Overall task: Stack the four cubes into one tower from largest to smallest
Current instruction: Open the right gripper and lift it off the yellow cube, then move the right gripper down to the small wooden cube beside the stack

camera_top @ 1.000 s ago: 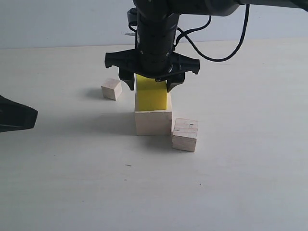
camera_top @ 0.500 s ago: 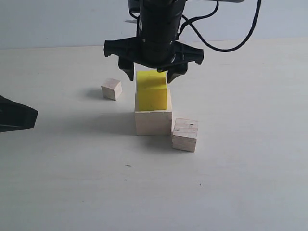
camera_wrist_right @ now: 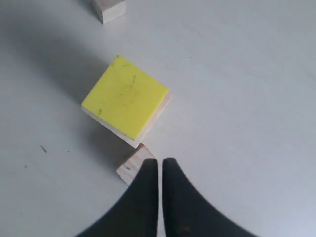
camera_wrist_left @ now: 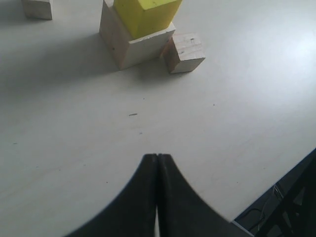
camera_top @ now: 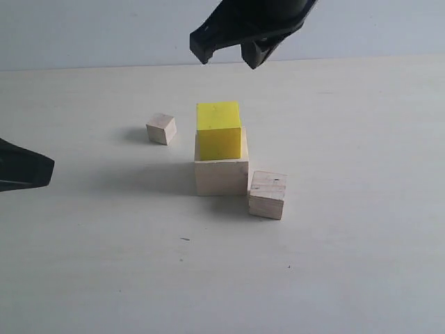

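The right gripper [camera_wrist_right: 160,163] hangs empty, fingers pressed together, high above the large pale wood cube [camera_top: 221,177]. The left gripper [camera_wrist_left: 157,157] is also pressed together and holds nothing, high over the table [camera_top: 348,264] well to the left of that cube. The yellow cube [camera_top: 219,131] sits on top of the large cube. The speckled medium wood cube [camera_top: 268,195] stands right at its front right corner. The small wood cube [camera_top: 161,129] lies apart behind it to the left.
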